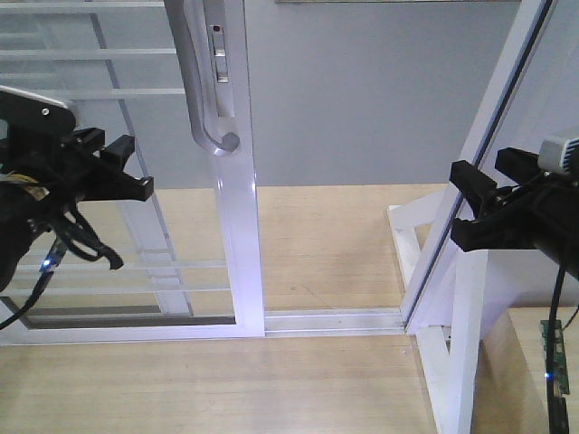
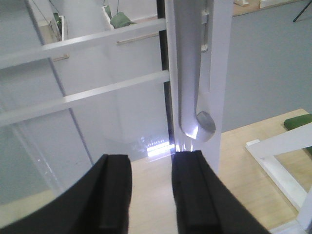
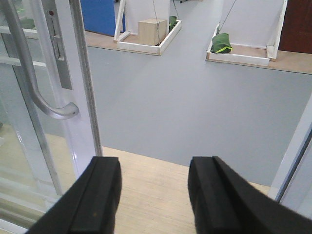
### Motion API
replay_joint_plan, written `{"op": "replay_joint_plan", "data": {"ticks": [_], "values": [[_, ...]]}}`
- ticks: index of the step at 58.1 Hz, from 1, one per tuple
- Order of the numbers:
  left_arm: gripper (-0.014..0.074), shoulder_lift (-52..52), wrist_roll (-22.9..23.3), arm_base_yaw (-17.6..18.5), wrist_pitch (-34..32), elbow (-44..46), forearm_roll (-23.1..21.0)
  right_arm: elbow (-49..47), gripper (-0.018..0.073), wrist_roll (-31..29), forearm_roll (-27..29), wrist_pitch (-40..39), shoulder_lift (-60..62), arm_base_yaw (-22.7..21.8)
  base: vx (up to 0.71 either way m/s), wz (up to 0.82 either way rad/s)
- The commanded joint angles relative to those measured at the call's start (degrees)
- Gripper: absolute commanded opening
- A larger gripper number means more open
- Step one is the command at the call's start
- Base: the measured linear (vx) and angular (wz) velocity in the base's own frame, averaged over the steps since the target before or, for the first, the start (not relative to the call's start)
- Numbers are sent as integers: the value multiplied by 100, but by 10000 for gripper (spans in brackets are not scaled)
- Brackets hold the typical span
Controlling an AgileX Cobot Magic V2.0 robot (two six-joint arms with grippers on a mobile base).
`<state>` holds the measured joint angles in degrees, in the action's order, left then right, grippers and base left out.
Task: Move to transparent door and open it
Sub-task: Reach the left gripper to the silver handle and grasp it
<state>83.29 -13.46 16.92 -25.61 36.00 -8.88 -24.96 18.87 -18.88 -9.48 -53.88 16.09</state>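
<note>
Transparent door [image 1: 237, 235]: left of the front view, its white stile standing in the floor track [image 1: 335, 318], with a gap to its right.
Handle [image 1: 201, 90]: curved grey bar on the stile (its lower end hooks back toward the frame).
Left gripper [image 2: 152, 195]: jaws spread, nothing between them, just below the handle's lower end.
Right gripper [image 3: 153, 195]: jaws wide apart and empty, well right of the stile.

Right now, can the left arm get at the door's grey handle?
Probably yes: the open left gripper sits just below the handle's lower end, with nothing between them; it would need to rise.
</note>
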Motion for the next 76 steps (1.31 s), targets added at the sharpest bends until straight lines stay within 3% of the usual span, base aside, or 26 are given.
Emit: {"op": "replay_joint_plan", "data": {"ticks": [1, 27, 36, 43, 59, 68, 76], "values": [[363, 148, 84, 36, -728, 508, 17, -170, 392, -8, 5, -427, 71, -25, 0, 0], [476, 1278, 96, 42, -997, 2218, 159, -170, 392, -15, 5, -60, 71, -25, 0, 0], [479, 1611, 116, 112, -1018, 2647, 159, -170, 392, -20, -6, 52, 71, -25, 0, 0], [479, 1801, 448, 243, -1047, 2949, 159, -170, 392, -26, -41, 214, 71, -25, 0, 0], [478, 2418, 291, 234, -1124, 3617, 132, -170, 392, -26, -41, 324, 71, -25, 0, 0], [459, 2646, -151, 230, -1361, 3728, -214, -170, 392, -26, -41, 324, 71, -25, 0, 0], [421, 2701, -531, 163, -1422, 3728, -1110, -170, 392, -26, -41, 329, 71, -25, 0, 0]]}}
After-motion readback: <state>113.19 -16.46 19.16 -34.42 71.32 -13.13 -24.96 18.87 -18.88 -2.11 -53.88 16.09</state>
